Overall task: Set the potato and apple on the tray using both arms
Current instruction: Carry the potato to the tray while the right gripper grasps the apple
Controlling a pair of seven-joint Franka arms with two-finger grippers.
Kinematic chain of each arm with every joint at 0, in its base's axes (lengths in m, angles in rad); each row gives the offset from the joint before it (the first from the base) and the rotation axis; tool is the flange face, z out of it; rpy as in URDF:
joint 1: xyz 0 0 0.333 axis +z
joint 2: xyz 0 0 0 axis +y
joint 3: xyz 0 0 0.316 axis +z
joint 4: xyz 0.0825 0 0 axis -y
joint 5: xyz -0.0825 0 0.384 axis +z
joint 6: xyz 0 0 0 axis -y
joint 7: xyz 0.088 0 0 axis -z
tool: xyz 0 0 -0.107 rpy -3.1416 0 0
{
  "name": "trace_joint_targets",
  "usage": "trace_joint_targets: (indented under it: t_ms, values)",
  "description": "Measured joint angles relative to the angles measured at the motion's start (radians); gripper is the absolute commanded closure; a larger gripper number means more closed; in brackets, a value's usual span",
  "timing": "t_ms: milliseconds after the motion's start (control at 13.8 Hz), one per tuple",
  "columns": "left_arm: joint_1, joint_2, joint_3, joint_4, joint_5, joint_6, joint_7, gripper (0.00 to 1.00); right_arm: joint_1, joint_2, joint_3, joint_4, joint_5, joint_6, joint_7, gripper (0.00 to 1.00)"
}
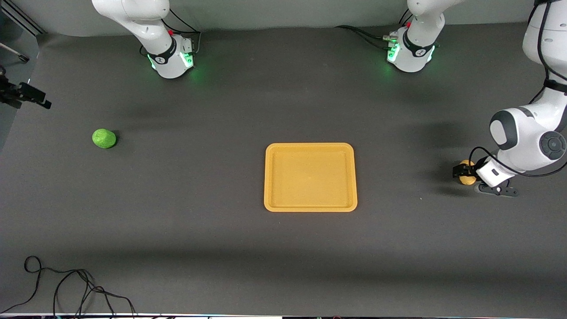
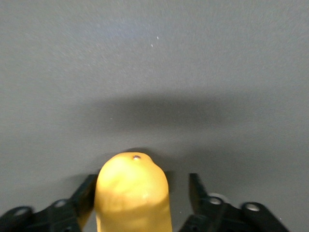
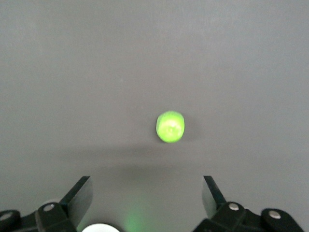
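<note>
potato [image 1: 467, 178] sits between the fingers of my left tool [image 1: 463, 174], low at the bench [image 1: 221, 248] toward the left arm's end, well apart from the tray [image 1: 310, 177]. in the left wrist view the potato [image 2: 133, 193] fills the space near one finger [image 2: 84, 193]; the other finger [image 2: 198, 191] shows a gap beside it, so my left tool [image 2: 140, 193] is around the potato but i cannot tell if it is gripping.

tray lies flat mid-bench, with neither the potato nor the apple on it.

apple [image 1: 104, 138] rests on the bench toward the right arm's end, well apart from the tray and a little farther from the front camera than it.

my right tool [image 3: 147, 195] hangs over the bench with its fingers [image 3: 79, 195] spread wide, holding nothing, the apple [image 3: 170, 127] below and ahead of it. the front view shows this tool at its left edge.
</note>
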Motion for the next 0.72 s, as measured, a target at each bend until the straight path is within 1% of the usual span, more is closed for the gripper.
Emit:
trace_joint_targets:
  t_ms: [72,145,290,435,507,652,725]
  values:
    - [0.0,0.002,0.0,0.001,0.0,0.0,0.0,0.75,0.0,-0.016,-0.01,-0.027,-0.005,0.015,-0.009,0.0]
    - [-0.001,0.0,-0.001,0.004,0.001,-0.005,0.0,0.83,0.0,-0.021,-0.018,-0.047,-0.008,0.034,-0.017,0.0]
    - [-0.002,-0.016,-0.004,0.021,0.002,-0.06,0.0,0.84,0.001,-0.015,-0.022,-0.087,-0.014,0.088,-0.021,0.0]
    - [-0.011,-0.053,-0.013,0.057,0.001,-0.175,-0.041,0.84,0.004,-0.007,-0.031,-0.153,-0.016,0.177,-0.025,0.0]
    - [-0.03,-0.074,-0.023,0.086,0.001,-0.247,-0.099,0.85,0.005,0.001,-0.045,-0.191,-0.018,0.231,-0.033,0.0]
    - [-0.134,-0.104,-0.039,0.159,0.001,-0.372,-0.259,0.85,0.006,0.044,-0.093,-0.264,-0.02,0.367,-0.076,0.0]
    - [-0.208,-0.11,-0.044,0.191,0.0,-0.401,-0.349,0.85,0.006,0.08,-0.117,-0.295,-0.02,0.44,-0.098,0.0]
